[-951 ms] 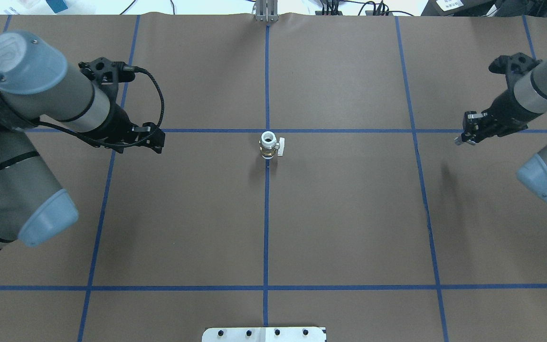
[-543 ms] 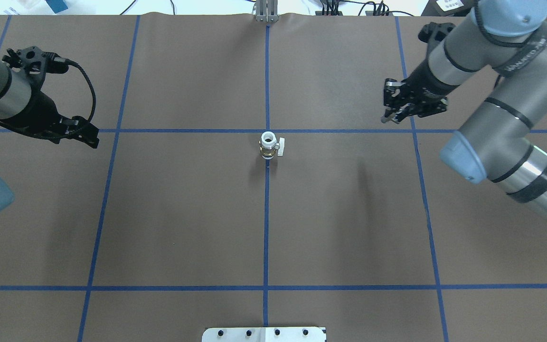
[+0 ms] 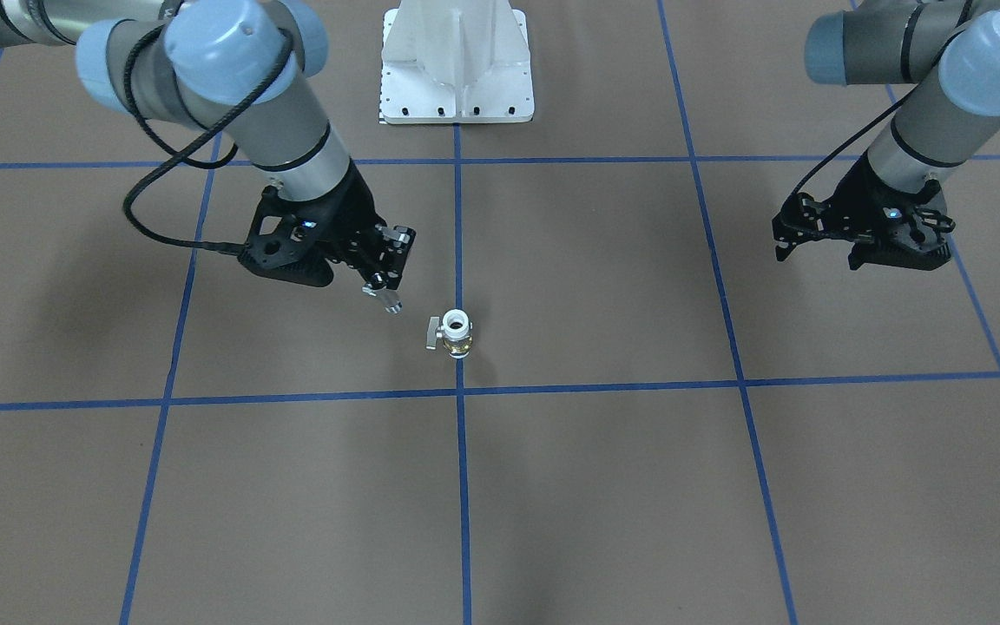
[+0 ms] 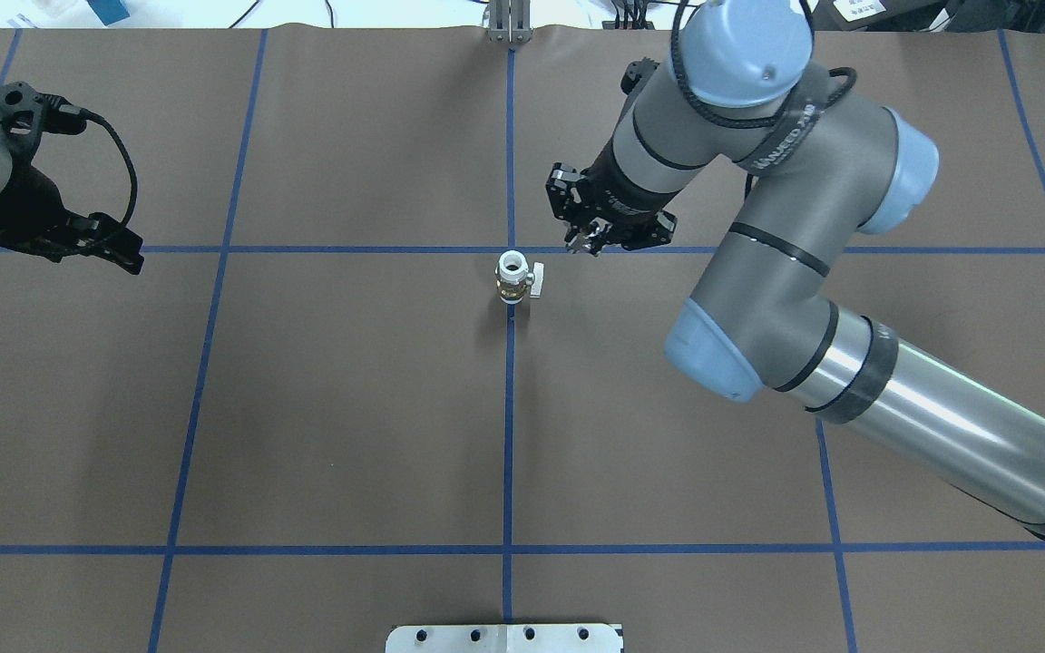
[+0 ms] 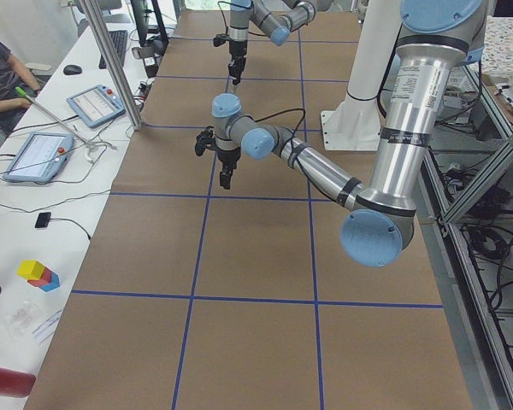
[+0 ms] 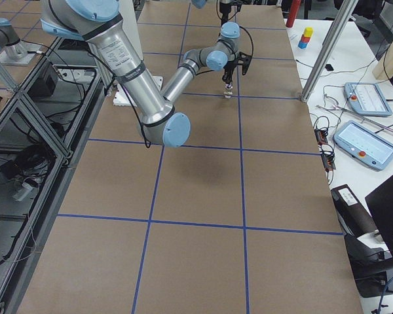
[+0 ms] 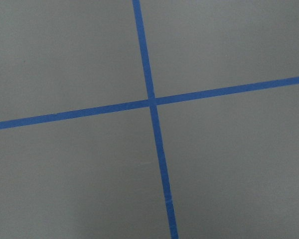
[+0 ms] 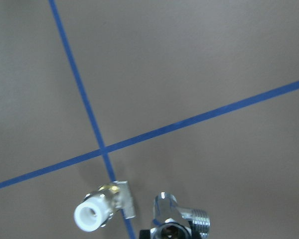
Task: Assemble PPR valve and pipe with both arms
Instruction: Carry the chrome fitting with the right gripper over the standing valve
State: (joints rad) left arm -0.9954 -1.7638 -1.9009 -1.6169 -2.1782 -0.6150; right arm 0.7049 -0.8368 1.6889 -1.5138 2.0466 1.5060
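- Lettering on right arm (image 4: 786, 227) strap, too small to read.
- Upright on table (image 4: 350, 408), on blue tape line: PPR valve (image 4: 513, 277), long axis vertical, white mouth up, lever toward robot's right.
- Clamped in right gripper (image 4: 588, 238): pipe (image 8: 182, 219), just beside PPR valve, not touching.
- Well apart: left gripper (image 4: 123, 254), open.

Brown table (image 4: 350, 408) with blue tape grid (image 4: 507, 550), white pedestal base (image 3: 457, 61)

Your right arm (image 4: 758, 272) reaches in toward the centre, elbow bent and wrist turned down. Its gripper (image 4: 582, 241) points downward, its fingertips pinching a small silver pipe (image 3: 390, 301). Your left arm (image 3: 917, 134) is held out to its own side. Its gripper (image 3: 785, 239) hangs low and tilts downward, jaws open.
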